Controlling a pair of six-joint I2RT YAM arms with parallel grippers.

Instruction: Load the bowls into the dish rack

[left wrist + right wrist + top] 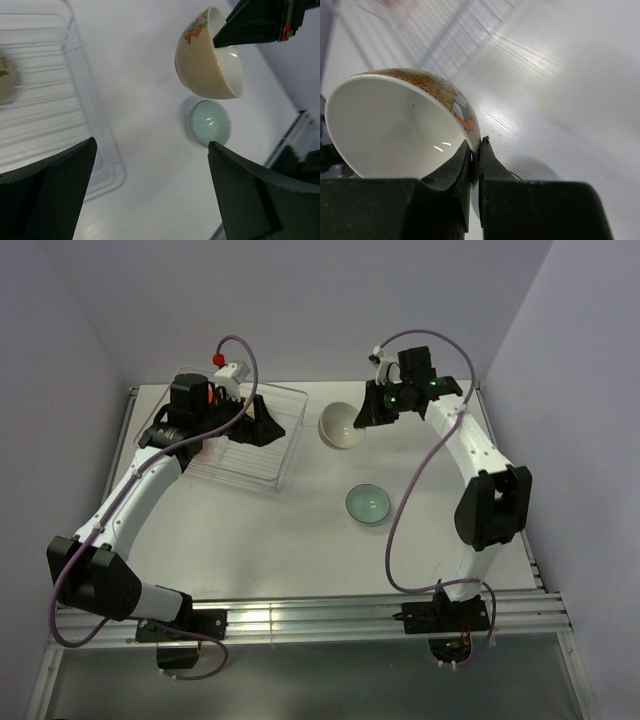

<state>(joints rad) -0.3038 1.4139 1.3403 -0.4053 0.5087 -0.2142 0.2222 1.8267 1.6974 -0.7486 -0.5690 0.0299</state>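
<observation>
My right gripper (476, 150) is shut on the rim of a cream bowl (395, 125) with an orange pattern outside. It holds the bowl tilted above the table, just right of the dish rack (285, 455). The same bowl (340, 425) and right gripper (372, 408) show from above. My left gripper (152, 145) is open and empty over the rack's right edge (95, 125); from above it (268, 425) sits at that edge. A pale teal bowl (368, 503) stands upright on the table. Another beige bowl (5, 80) lies in the rack. The orange-patterned bowl is in plain view.
The clear rack (45, 105) with white wires lies at the back left, partly under my left arm. The teal bowl (210, 121) is right of the rack and nearer than the held bowl (207, 55). Purple walls close in the back and sides.
</observation>
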